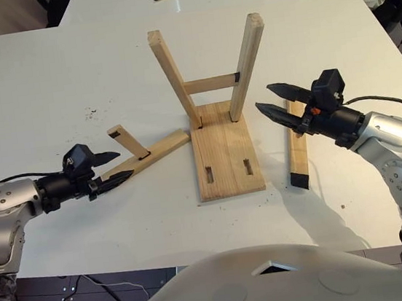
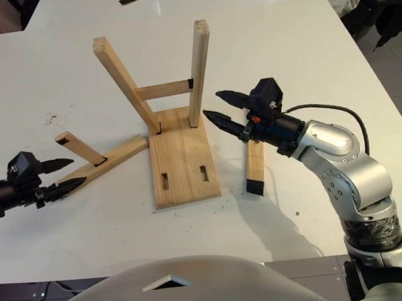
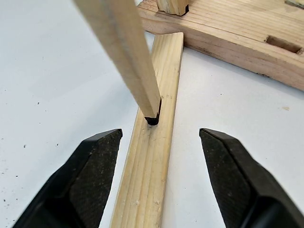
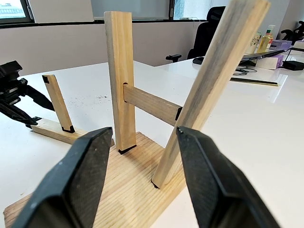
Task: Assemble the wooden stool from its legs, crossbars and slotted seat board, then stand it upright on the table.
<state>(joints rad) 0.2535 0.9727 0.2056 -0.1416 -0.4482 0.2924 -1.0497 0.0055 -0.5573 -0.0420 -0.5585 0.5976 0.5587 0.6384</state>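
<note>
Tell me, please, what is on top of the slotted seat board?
Two legs joined by a crossbar stand in the far slots of the seat board. Its two near slots hold nothing. The leg ends inside the slots are hidden.

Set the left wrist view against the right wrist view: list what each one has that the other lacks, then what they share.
Left wrist view adds: the left gripper close up, open at the loose leg, and an empty slot in the seat board.
Right wrist view adds: the right gripper, open, facing the upright legs standing in the board and joined by a crossbar.
Both: the seat board, and the loose leg with its short crossbar plugged in.
</note>
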